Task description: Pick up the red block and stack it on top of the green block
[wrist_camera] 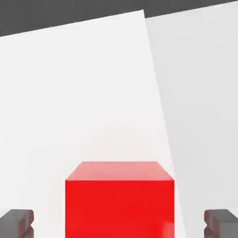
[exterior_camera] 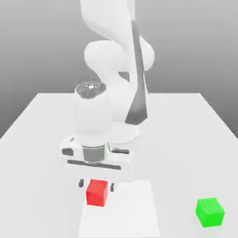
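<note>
Hanging over the white desk (exterior_camera: 186, 135), the tool (exterior_camera: 96, 183) points straight down, its two dark fingertips (exterior_camera: 81, 182) spread to either side of the red block (exterior_camera: 97, 192). In the hand view the fingertips (wrist_camera: 17, 221) sit well out from the block's (wrist_camera: 120, 200) flanks, with bare desk (wrist_camera: 74, 93) showing in each gap, so nothing is pinched and the pads stand apart from the cube. In the exterior view the tips reach only about as low as the block's top edge.

Red block: a small cube, bright plain red, matte, with no marks on any face. Its top face reads a shade lighter than the front one. It stands flat and square on the desk, on a brighter white patch (exterior_camera: 135, 209) of the surface, at about 6 o'clock from the arm's base (exterior_camera: 123, 135) in the exterior view.

Green block (exterior_camera: 210, 212): a cube of the same size, bright plain green, also matte, turned a little so one corner faces the exterior camera. It rests on the desk well apart from the red one, at about 4 o'clock from it in the exterior view, close to the desk's near edge.

The white arm (exterior_camera: 111, 56) rises behind the tool, at 12 o'clock from the red block.
</note>
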Motion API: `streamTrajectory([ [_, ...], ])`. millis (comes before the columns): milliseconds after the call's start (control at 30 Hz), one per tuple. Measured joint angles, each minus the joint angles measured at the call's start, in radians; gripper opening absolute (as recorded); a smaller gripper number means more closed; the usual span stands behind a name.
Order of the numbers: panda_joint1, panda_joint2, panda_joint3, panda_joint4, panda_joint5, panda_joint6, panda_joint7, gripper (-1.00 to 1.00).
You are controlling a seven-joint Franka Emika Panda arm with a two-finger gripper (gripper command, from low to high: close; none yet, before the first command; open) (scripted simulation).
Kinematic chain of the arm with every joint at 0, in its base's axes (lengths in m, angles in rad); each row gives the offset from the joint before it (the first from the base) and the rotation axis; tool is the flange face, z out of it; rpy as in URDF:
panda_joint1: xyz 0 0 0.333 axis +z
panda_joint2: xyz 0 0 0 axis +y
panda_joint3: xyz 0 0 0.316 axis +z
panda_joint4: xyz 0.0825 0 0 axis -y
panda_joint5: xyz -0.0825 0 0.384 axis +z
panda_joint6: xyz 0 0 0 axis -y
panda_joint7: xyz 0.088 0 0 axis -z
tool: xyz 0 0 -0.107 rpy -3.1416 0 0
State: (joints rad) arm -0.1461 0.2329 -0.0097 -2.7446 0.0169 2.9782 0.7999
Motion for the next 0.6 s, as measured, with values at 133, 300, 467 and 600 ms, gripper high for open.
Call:
streamTrajectory([
  [133,0.000,0.000,0.000,0.000,-0.002,0.000,0.002,-1.00],
  [300,-0.001,-0.080,0.000,-0.011,-0.004,-0.068,0.005,-1.00],
  [467,0.047,-0.201,0.025,0.000,-0.017,-0.202,0.025,-1.00],
  [600,0.176,-0.167,0.092,0.100,-0.029,-0.271,0.078,-1.00],
])
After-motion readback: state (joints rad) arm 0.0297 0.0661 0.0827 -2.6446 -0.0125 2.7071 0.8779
